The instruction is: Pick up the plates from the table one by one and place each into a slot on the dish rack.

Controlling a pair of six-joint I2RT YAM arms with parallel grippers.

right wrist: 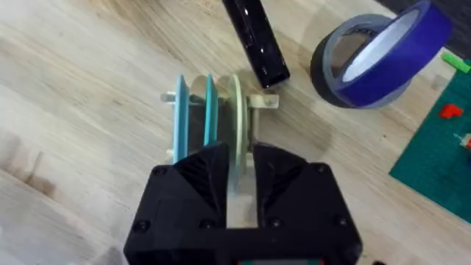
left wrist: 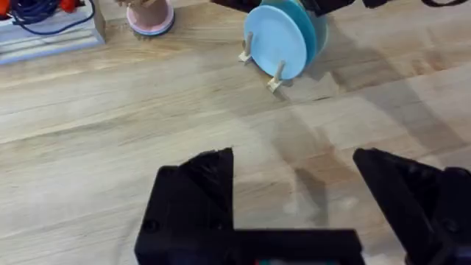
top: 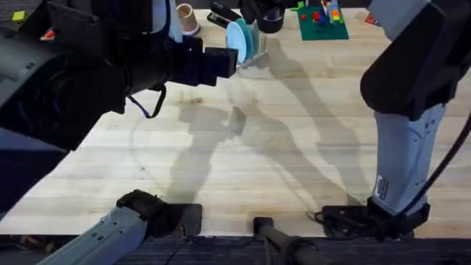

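The dish rack (right wrist: 262, 101) stands at the far side of the table (top: 280, 162). Two light blue plates (right wrist: 180, 121) (right wrist: 210, 103) stand upright in its slots. A pale cream plate (right wrist: 237, 110) stands in the slot beside them, and my right gripper (right wrist: 239, 177) is opening at its top edge. In the overhead view the plates (top: 239, 40) show at the far middle, with my left gripper (top: 223, 62) just in front and left of them. In the left wrist view the left gripper (left wrist: 294, 177) hangs open over bare wood, short of the rack (left wrist: 276, 81) and its blue plates (left wrist: 280, 40).
A black stapler-like object (right wrist: 254, 37) and rolls of tape (right wrist: 375, 55) lie just behind the rack. A green baseplate with bricks (top: 322, 22) sits at the far right, a small cup (top: 188, 18) at the far left. A tray with blue cable (left wrist: 44, 26) stands further left.
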